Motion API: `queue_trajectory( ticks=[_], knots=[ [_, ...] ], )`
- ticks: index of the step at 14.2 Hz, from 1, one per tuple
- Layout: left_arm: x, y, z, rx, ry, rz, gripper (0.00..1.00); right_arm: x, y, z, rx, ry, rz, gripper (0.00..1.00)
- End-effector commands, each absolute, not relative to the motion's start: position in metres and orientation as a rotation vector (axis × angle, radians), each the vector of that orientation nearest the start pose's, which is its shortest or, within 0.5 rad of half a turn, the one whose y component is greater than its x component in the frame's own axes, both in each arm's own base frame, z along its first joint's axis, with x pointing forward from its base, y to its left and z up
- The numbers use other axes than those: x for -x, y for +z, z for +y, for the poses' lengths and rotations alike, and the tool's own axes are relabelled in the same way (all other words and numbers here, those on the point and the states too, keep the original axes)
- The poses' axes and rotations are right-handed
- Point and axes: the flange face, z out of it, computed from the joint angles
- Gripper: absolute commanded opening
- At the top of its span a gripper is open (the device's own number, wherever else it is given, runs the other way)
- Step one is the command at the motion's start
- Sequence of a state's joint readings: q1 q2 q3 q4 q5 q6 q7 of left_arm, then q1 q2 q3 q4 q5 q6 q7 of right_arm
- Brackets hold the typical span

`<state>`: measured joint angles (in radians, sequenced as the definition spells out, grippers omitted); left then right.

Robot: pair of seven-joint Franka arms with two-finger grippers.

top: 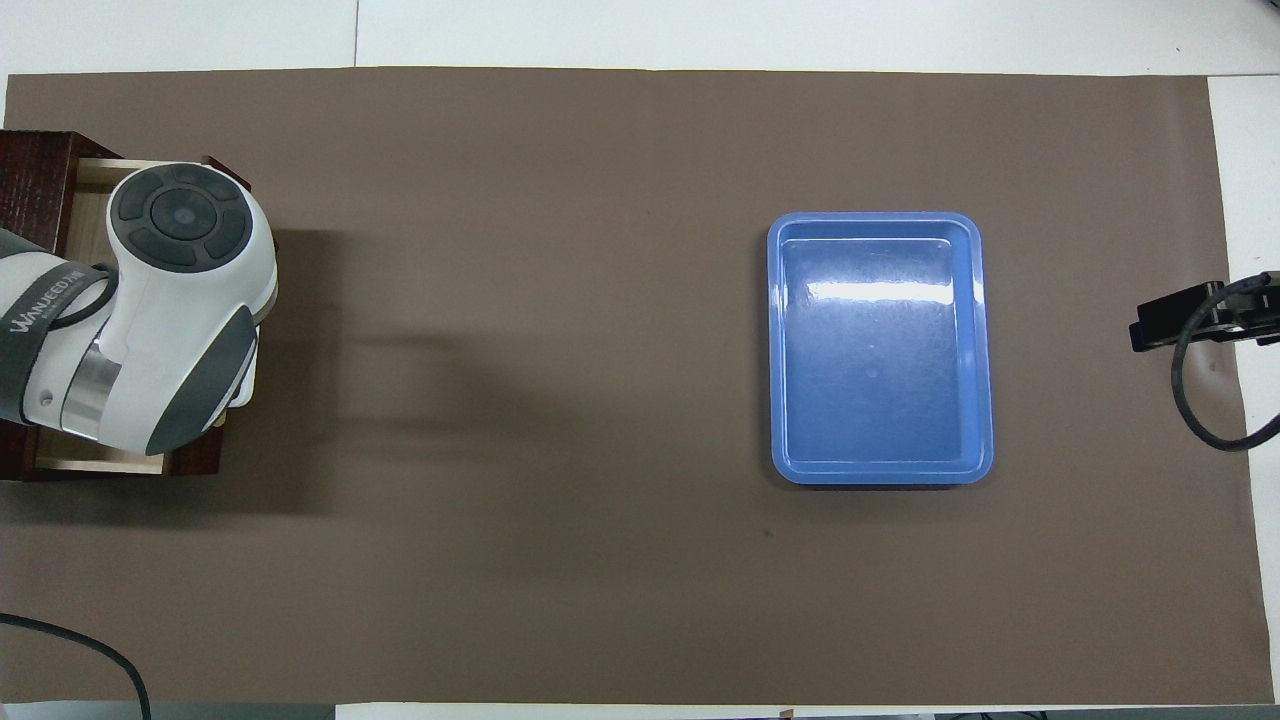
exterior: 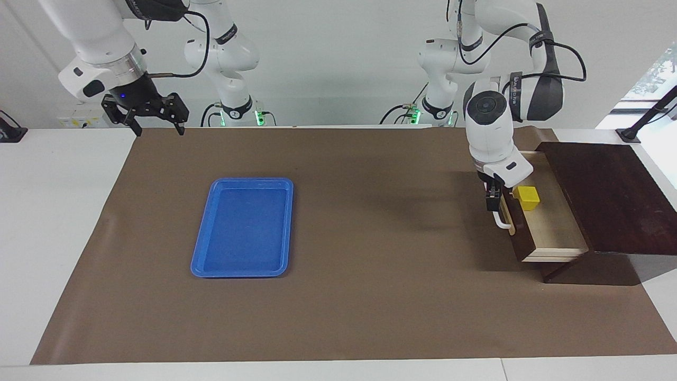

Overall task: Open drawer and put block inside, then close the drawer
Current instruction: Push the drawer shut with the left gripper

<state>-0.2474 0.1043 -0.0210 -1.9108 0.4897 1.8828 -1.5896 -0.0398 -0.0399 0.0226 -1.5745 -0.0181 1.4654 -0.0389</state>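
Sitting pulled out of its dark box at the left arm's end of the desk (exterior: 370, 317), the drawer (exterior: 555, 227) is showing its pale floor, so the opening step is looking done. The tray (exterior: 243, 227), toward the right arm's end, is lying empty and is playing no part. The block (exterior: 528, 197) is resting inside the drawer, close to its front panel, so the placing step is looking done too. What is remaining, by my reading, is pushing the drawer shut. The left hand (exterior: 495, 203) is hanging low at the drawer front, right by the handle (exterior: 502, 221); its fingers are apart, but I cannot tell whether they are touching the handle. The right hand (exterior: 156, 125) is waiting in the air over the right arm's end of the desk, fingers apart and holding nothing.
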Motion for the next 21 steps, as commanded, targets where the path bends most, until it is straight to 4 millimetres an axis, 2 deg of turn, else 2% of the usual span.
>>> queue_trajectory(
  ticks=[1, 3, 9, 14, 17, 21],
  knots=[
    [-0.557, 0.433, -0.101, 2.273, -0.428, -1.476, 1.00, -0.527, 0.638, -0.011, 3.157, 0.119, -0.010, 1.00],
    [-0.562, 0.434, -0.085, 2.262, -0.436, -1.508, 1.00, -0.527, 0.637, -0.011, 3.157, 0.122, -0.007, 1.00],
    [-0.577, 0.436, -0.018, 2.210, -0.484, -1.580, 1.00, -0.527, 0.637, -0.011, 3.157, 0.122, -0.005, 1.00],
    [-0.581, 0.438, 0.023, 2.215, -0.465, -1.566, 1.00, -0.527, 0.637, -0.011, 3.157, 0.122, -0.005, 1.00],
    [-0.582, 0.437, 0.036, 2.210, -0.457, -1.570, 1.00, -0.527, 0.637, -0.011, 3.157, 0.122, -0.005, 1.00],
    [-0.588, 0.447, 0.025, 2.222, -0.452, -1.583, 1.00, -0.527, 0.637, -0.011, 3.157, 0.122, -0.005, 1.00]
  ],
)
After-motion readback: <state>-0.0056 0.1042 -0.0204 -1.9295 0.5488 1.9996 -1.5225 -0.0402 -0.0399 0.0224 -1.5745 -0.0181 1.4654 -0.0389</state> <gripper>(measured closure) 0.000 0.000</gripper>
